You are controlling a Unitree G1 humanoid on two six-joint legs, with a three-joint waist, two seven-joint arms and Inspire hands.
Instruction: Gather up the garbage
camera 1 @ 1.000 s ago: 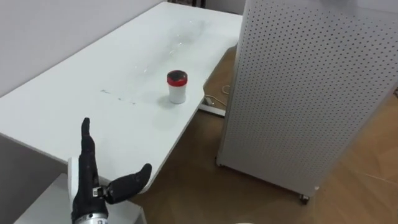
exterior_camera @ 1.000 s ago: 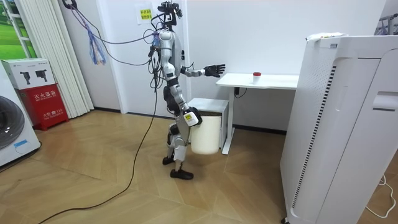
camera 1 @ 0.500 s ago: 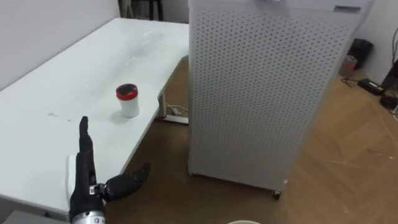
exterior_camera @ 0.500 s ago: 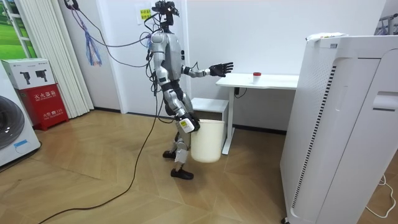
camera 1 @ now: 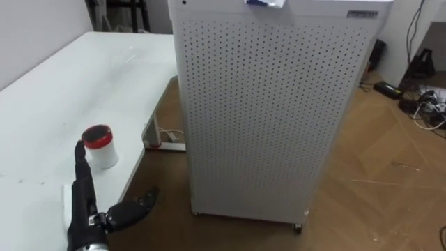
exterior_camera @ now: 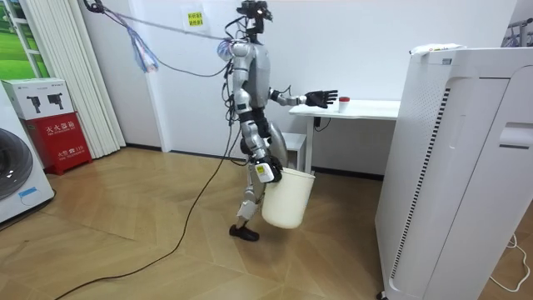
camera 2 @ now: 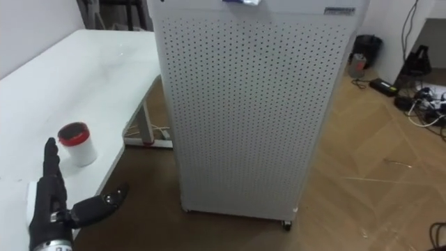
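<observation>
A small white cup with a red lid [camera 1: 99, 145] stands upright near the edge of the white table [camera 1: 42, 97]; it also shows as the cup [exterior_camera: 343, 101] in the room view. My left hand [camera 1: 83, 202] is raised just short of the cup, open, fingers straight and thumb spread, touching nothing. In the room view this left hand [exterior_camera: 321, 98] reaches over the table's end. My right hand [exterior_camera: 264, 172] hangs low by my thigh, shut on the rim of a white bucket [exterior_camera: 287, 198] that swings beside my legs.
A tall white perforated cabinet [camera 1: 265, 104] on castors stands close to the table's right, with a narrow strip of wooden floor between. Cables and plugs [camera 1: 421, 97] lie on the floor far right. A white drawer unit [exterior_camera: 293, 148] sits under the table.
I have stepped toward the table, with the bucket swinging along. My head has turned right, so the cup has slid to the view's left. My left hand is now closer to the cup.
</observation>
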